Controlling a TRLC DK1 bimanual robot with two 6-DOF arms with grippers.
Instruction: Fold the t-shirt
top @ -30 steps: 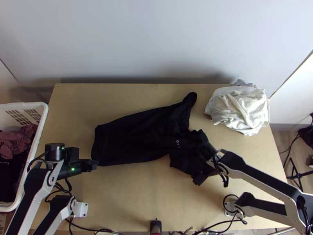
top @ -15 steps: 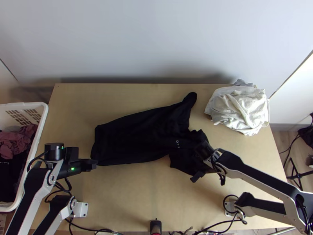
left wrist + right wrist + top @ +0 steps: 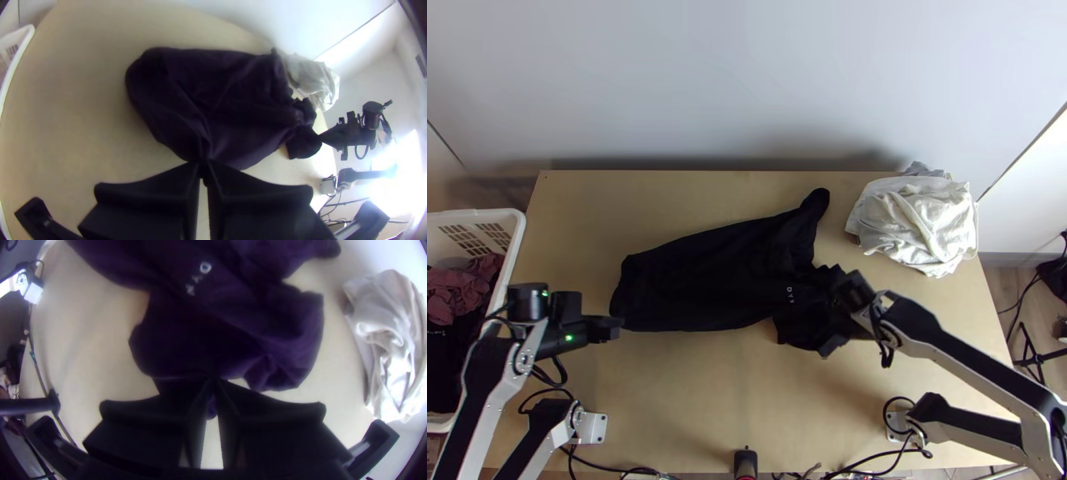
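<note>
T-shirt (image 3: 707,280), mid-frame in the top view, and it's caught at two ends! Left pincer (image 3: 203,166) clenched on the lower-left corner; right pincer (image 3: 212,383) clamped on cloth at the lower right. Out from those grips, the body spreads up-frame, long axis running left to right, climbing to a sleeve (image 3: 816,203) at upper centre-right. Each arm's nearest its own end, so the likely call: both together, near edge up the table (image 3: 691,400).
</note>
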